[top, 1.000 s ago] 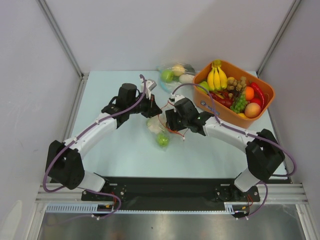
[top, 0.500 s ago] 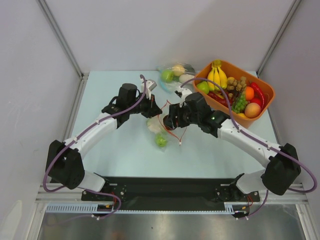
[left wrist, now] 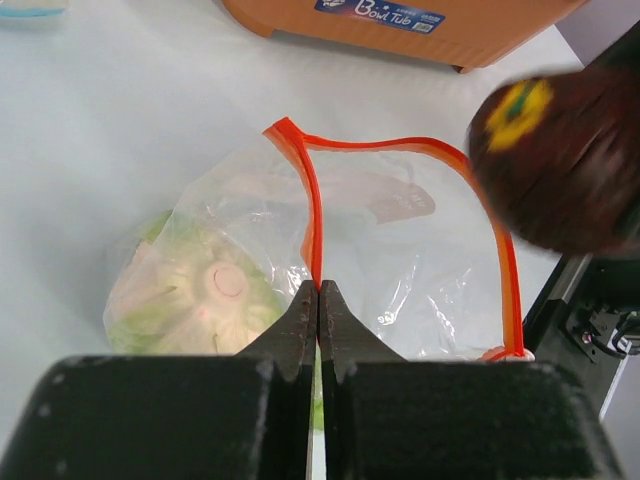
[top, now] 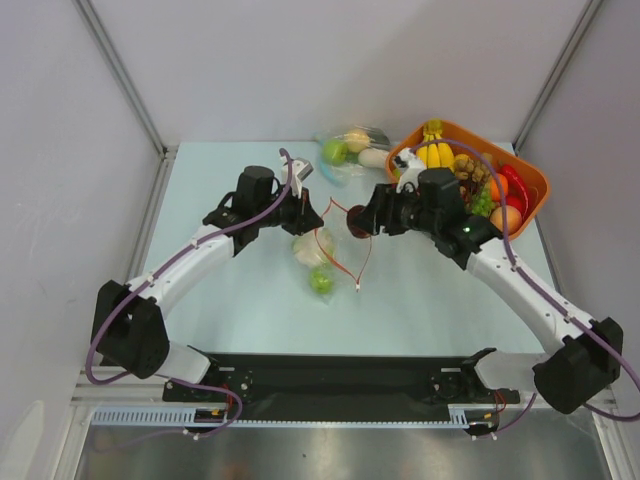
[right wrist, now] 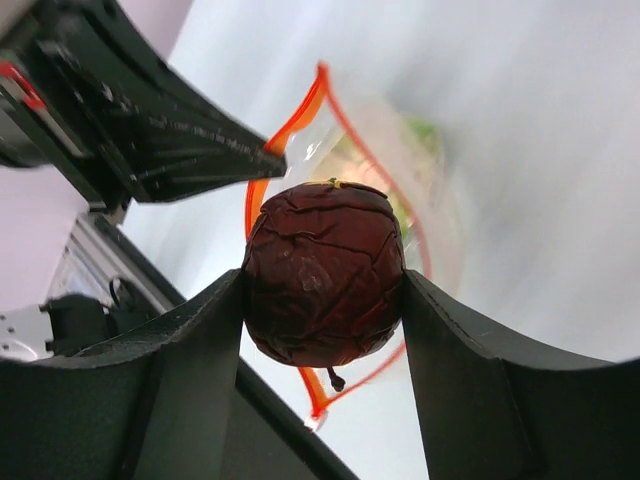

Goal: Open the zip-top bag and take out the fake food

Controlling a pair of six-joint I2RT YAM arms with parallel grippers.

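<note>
From above, we see the left gripper [top: 306, 220] pinching the mouth of the bag [top: 322, 262], which lies on the table [top: 230, 300] between the two arms. A pale cauliflower [top: 306, 250] and a green piece [top: 321, 281] sit inside it. The right gripper [top: 358, 222] hangs just beside the mouth, clamped on a dark plum [top: 356, 225], with the orange tub [top: 530, 205] of other toy food behind it.

In the left wrist view, we find the fingers pressed tight together on the orange-red zip strip [left wrist: 312, 215], one side of a mouth that gapes in a wide loop. The cauliflower fills the left half of the bag, and the plum shows blurred at the right, outside the plastic.

From the right wrist, we see the plum gripped squarely between both fingers, its skin wrinkled, with the open mouth of the bag behind and below it.

We judge the plum to be light, hollow and fairly hard, so a grip across its middle should hold. The bag is thin, slack and slippery, and the strip is its one firm edge, so that is where we would pin it. The cauliflower is bulky and knobbly, so we would take it across its width, and it may drag the film along.
</note>
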